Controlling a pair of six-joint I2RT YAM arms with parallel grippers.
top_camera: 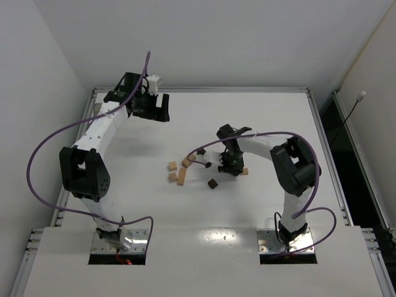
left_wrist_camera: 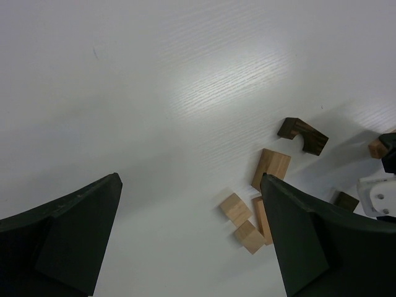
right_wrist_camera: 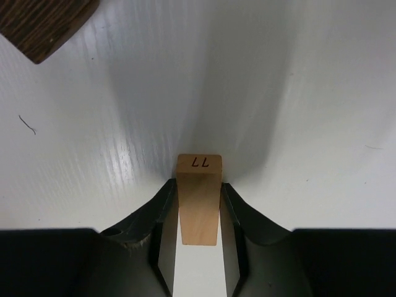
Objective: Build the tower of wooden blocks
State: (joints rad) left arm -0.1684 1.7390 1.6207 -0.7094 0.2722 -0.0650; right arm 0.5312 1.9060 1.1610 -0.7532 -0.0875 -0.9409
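Wooden blocks on the table (top_camera: pixel 260 111): seven counted.

Light tan, five: two small cubes (left_wrist_camera: pixel 235 209), one narrow bar (left_wrist_camera: pixel 262 216) beside them, one wider block (left_wrist_camera: pixel 271 168) just beyond, and one numbered bar (right_wrist_camera: pixel 198 207) well to the right.

Dark brown, two: one arch-shaped piece (left_wrist_camera: pixel 303 135) on the far side of the group and one dark cube (top_camera: pixel 213 183) on the near side.

Robot arms, two: left arm (top_camera: pixel 102 127) and right arm (top_camera: pixel 260 145).

Grippers, two, each with two fingers: left gripper (left_wrist_camera: pixel 189 179) and right gripper (right_wrist_camera: pixel 198 184).

Purple cables, two: left cable (top_camera: pixel 46 139) and right cable (top_camera: pixel 272 132). The right one crosses the group and hides part of it from above.
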